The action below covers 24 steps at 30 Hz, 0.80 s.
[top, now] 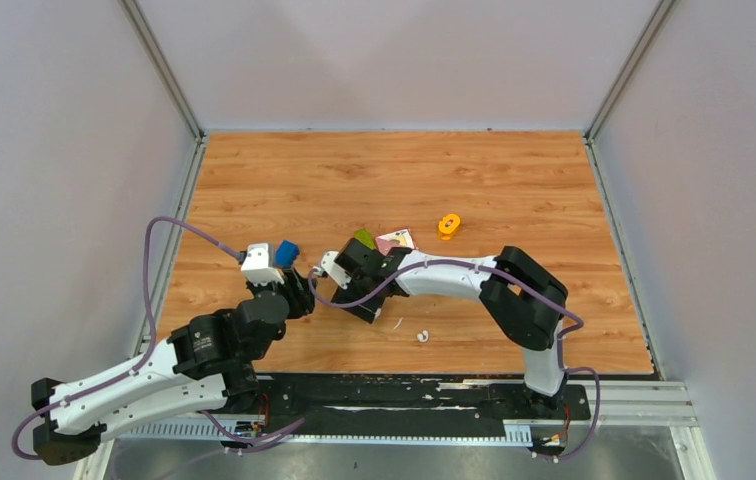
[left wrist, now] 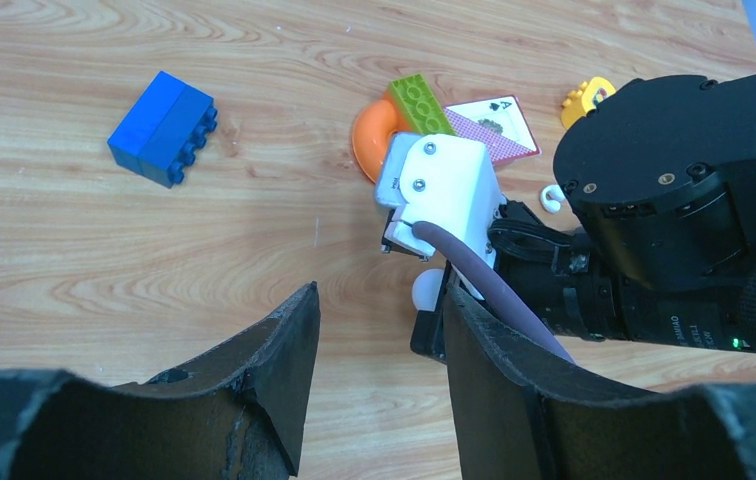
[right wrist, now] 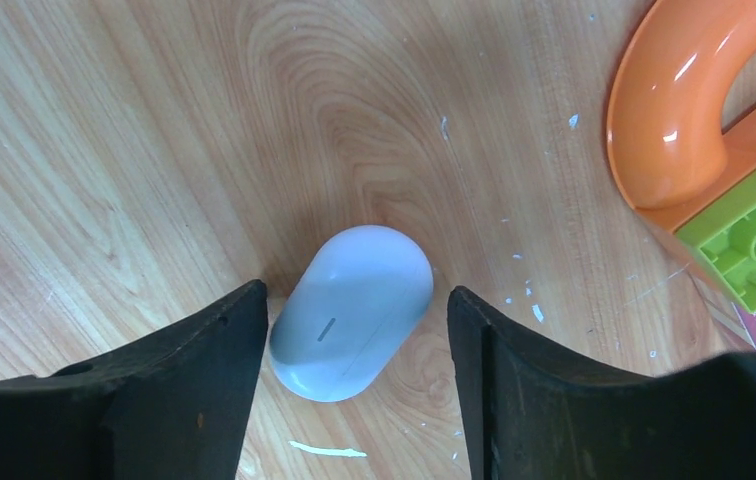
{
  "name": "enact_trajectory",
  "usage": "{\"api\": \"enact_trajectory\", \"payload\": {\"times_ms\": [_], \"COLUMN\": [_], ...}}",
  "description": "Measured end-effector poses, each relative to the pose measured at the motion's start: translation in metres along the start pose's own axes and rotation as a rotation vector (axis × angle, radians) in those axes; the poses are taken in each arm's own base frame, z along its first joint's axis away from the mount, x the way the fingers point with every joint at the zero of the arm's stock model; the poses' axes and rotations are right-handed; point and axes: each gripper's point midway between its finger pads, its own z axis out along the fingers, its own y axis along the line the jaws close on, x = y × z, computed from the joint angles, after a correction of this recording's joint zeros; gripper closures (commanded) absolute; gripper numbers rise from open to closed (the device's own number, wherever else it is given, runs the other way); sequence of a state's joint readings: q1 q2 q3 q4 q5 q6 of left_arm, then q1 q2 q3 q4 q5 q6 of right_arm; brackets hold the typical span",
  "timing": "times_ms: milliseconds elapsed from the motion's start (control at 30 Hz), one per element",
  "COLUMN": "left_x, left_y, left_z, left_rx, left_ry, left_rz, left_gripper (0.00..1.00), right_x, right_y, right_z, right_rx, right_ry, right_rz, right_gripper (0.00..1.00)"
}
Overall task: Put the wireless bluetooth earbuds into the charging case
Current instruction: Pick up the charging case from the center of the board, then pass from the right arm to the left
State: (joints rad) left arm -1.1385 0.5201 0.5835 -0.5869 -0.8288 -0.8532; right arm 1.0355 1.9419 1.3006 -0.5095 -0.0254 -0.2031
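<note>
One case (right wrist: 351, 312) btwn open R pincer (right wrist: 356, 295)

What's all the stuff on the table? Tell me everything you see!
table: one, brown wood, under everything
charging case: one, white, oval, lying inside the right end effector's gap
earbud: one, white, alone near the front edge
tiny white piece: one, below the card; too small to name
block: one, blue, off to the left
ring: one, orange, under the green brick
brick: one, green, resting on the ring
playing card: one, white and red, beside the brick
yellow toy: one, right of the card
left end effector: one, black, open, empty
right end effector: one, black, open around the case
</note>
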Motion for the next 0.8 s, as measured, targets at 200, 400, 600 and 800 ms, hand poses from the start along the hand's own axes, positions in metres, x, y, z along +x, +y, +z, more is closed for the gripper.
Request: {"api": "enact_trajectory", "payload": {"times_ms": [200,400,600,800], "left_x": [-0.001,-0.003,-0.005,0.021], "left_y": [0.000,0.000,-0.004,-0.021], "left_z": [-0.001,-0.001,0.004,0.022], "left_rx": [0.003,0.007,0.031,0.135], "left_ry": [-0.004,-0.009,-0.047,-0.045], "left_rz": [0.003,0.008,0.027,0.153], "left_gripper": [0.44,0.43,0.39,0.33], "right_x": [0.001,0.007,0.058,0.068], "right_y": [-0.003,-0.006,-0.014,0.001], "right_z": [0.000,-0.005,-0.034,-0.088], "right_rx": [0.010,0.004,-0.065,-0.110], "right_ry": [0.000,0.002,0.023,-0.163], "right_rz": [-0.004,-0.024,-0.056,-0.232], "right_gripper": [0.54,0.65,0.63,0.62]}}
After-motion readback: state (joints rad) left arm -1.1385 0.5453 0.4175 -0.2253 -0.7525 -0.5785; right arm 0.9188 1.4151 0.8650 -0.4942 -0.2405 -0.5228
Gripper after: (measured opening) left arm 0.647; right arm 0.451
